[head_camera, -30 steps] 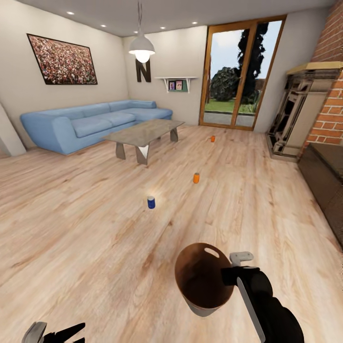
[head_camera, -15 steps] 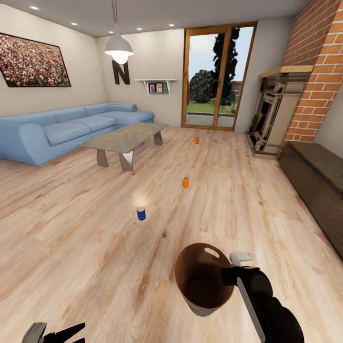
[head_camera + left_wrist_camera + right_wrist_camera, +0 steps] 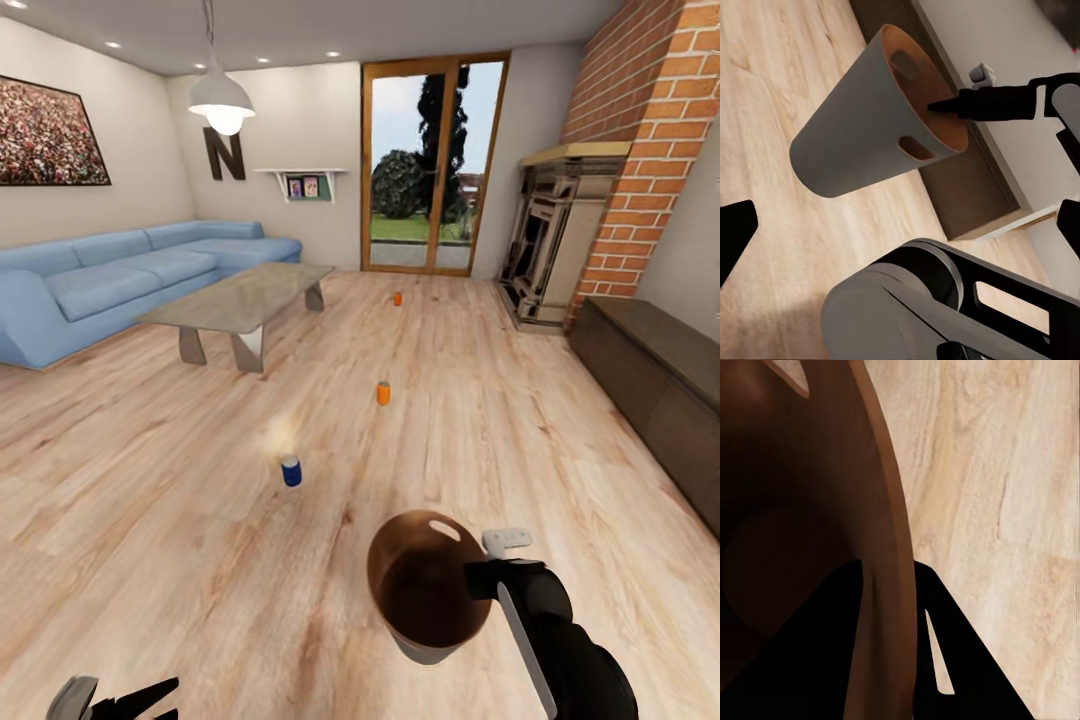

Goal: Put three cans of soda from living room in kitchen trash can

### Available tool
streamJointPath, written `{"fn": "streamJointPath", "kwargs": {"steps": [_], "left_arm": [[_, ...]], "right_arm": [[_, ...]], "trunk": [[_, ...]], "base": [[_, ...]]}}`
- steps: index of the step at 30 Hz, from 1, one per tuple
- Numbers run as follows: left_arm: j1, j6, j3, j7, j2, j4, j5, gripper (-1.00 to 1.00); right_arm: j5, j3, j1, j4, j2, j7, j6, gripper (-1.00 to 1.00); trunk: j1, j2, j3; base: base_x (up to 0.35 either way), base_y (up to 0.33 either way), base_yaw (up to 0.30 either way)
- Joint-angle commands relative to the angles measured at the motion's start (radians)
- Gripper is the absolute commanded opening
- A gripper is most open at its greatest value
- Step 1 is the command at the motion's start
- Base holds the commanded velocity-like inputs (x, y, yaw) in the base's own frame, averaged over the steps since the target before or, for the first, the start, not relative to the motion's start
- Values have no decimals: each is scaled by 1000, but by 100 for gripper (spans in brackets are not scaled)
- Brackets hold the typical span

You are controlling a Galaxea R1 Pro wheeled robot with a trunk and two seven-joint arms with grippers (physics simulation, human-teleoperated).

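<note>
- Orange soda cans (image 3: 383,393), two, stand on the floor beyond the trash can (image 3: 425,590); one blue can (image 3: 291,471) stands nearer.
- Right gripper (image 3: 478,580) pinches the trash can's rim.
- Left gripper (image 3: 115,700): open, holding nothing.

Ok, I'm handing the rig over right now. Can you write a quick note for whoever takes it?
Right gripper: shut on the trash can rim, one finger inside, bin carried off the floor.
Left gripper: open, holding nothing.
On the living room floor ahead: blue can nearest, orange can further on, second orange can near the glass doors.
Done: bin brought here; it looks empty.
Left: collect the cans, return the bin to the kitchen.
</note>
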State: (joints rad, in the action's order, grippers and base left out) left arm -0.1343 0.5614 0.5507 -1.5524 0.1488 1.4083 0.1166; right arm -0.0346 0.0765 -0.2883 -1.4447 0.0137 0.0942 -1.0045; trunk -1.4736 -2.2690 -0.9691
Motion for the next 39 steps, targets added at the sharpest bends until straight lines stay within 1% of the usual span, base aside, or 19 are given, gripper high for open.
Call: {"fn": "streamJointPath", "kwargs": {"steps": [1, 20, 39], "left_arm": [[0, 0, 0, 0, 0, 0, 0, 100], [0, -1, 0, 0, 0, 0, 0, 100], [0, -1, 0, 0, 0, 0, -1, 100]], "right_arm": [[17, 0, 0, 0, 0, -3, 1, -100], [17, 0, 0, 0, 0, -4, 1, -100], [17, 0, 0, 0, 0, -4, 2, -100]], "trunk": [[0, 0, 1], [0, 0, 16], [0, 0, 33]], "base": [[254, 275, -220], [257, 271, -244], [310, 190, -259]]}}
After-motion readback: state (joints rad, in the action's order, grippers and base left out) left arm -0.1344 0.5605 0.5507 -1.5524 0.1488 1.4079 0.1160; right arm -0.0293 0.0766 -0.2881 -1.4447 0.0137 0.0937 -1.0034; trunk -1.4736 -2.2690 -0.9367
